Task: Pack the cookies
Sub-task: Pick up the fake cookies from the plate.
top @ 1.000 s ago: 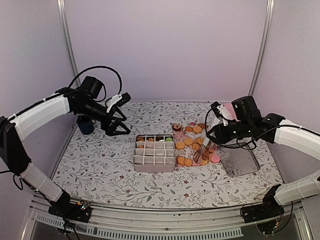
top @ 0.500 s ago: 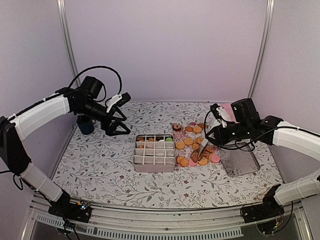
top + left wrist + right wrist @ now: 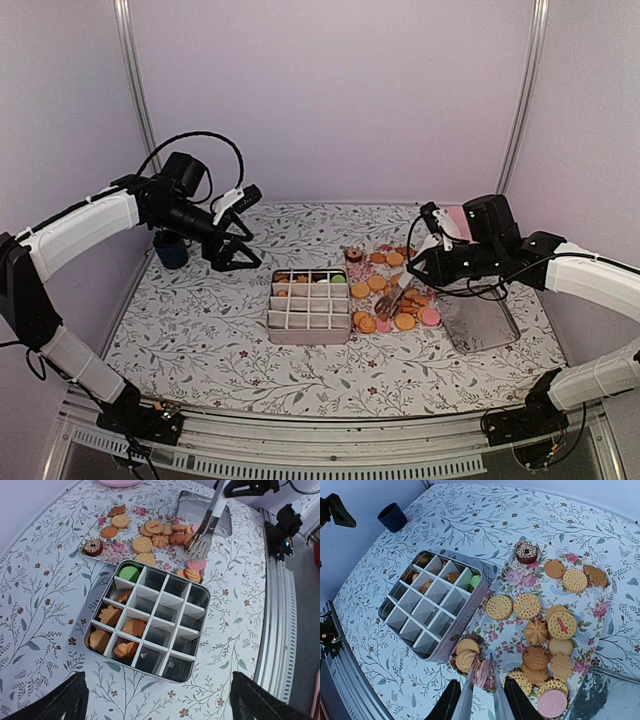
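Observation:
Cookies (image 3: 527,606), mostly tan, lie on a floral tray (image 3: 522,580) beside a metal tin (image 3: 470,612) with a white grid. My right gripper (image 3: 481,705) is shut on metal tongs (image 3: 468,700). The tongs' tips are just over a pink cookie (image 3: 483,674) lying flat at the tray's near corner, next to two swirl cookies (image 3: 465,655). In the left wrist view several tan cookies (image 3: 109,615) and a green one (image 3: 129,573) sit in the tin's (image 3: 197,652) cells. My left gripper (image 3: 237,237) hovers open, high and left of the tin (image 3: 308,333).
A dark blue cup (image 3: 170,250) stands at the back left. A metal lid (image 3: 480,322) lies right of the floral tray, with a pink plate (image 3: 460,217) behind it. A chocolate donut (image 3: 525,551) sits at the tray's far end.
The right gripper has squeezed the tongs tighter, bringing their tips closer together over the pink cookie, and shifted a little back. The left arm has not moved.

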